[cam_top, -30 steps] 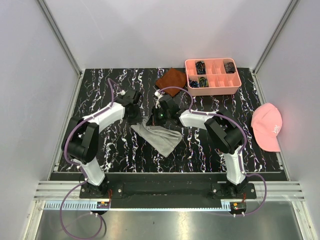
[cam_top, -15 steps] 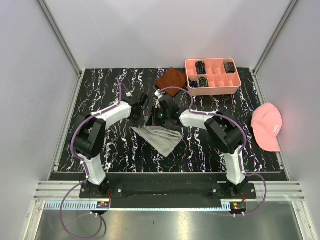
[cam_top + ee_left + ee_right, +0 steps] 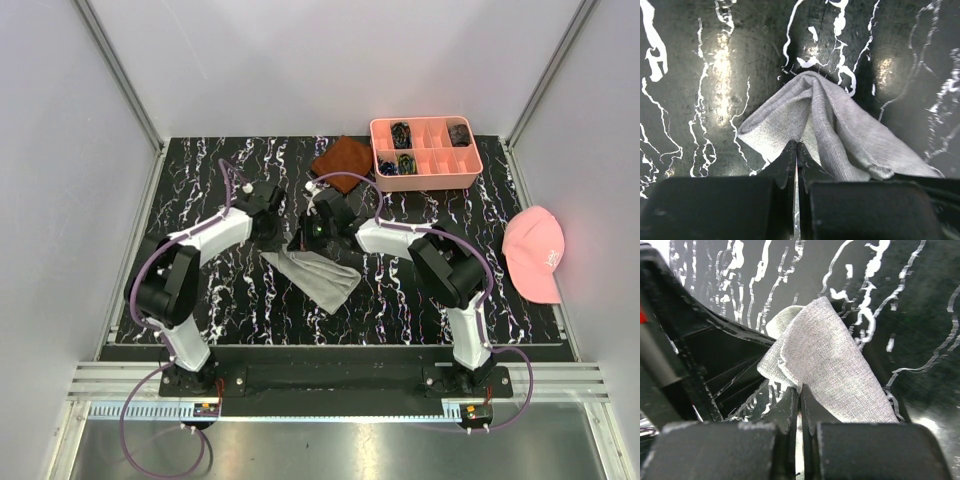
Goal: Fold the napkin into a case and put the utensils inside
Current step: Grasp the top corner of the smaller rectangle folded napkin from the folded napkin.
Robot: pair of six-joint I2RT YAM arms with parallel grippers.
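Note:
The light grey napkin (image 3: pixel 318 276) lies folded as a slanting band in the middle of the black marbled table. Both grippers meet at its far left end. My left gripper (image 3: pixel 797 146) is shut on an edge of the napkin (image 3: pixel 840 127), which rises into a peak beyond the tips. My right gripper (image 3: pixel 800 388) is shut on a raised corner of the napkin (image 3: pixel 830 352). From above, the left gripper (image 3: pixel 274 230) and the right gripper (image 3: pixel 302 240) sit close together. The utensils are out of view.
A rust-brown cloth (image 3: pixel 343 158) lies at the back centre, next to a pink compartment tray (image 3: pixel 458 180) holding small dark items. A pink cap (image 3: pixel 535 252) rests at the right edge. Grey walls enclose the table on three sides.
My left gripper reached in to the napkin's far end, closed on its edge and drew back a little to the left. The right gripper stayed shut on its corner.

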